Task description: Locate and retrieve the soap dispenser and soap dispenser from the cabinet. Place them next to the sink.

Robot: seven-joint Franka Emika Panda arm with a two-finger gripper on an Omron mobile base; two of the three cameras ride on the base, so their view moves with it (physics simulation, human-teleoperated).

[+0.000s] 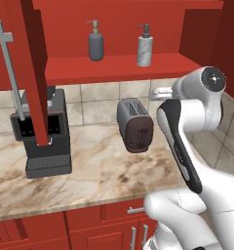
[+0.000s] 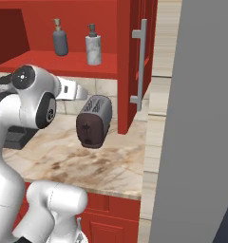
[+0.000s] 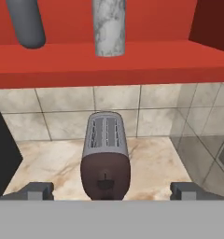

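You have two carrying surfaces here. The red shelf (image 1: 119, 66) of the open cabinet (image 2: 128, 57) bears the dark grey soap dispenser (image 1: 95, 43) on its left and the marbled soap dispenser (image 1: 145, 47) just to its right, both upright and apart. Below it, the marbled worktop (image 1: 89, 171) carries a toaster (image 1: 134, 125) near the tiled wall and a black coffee machine (image 1: 43, 134) well to the left of it.
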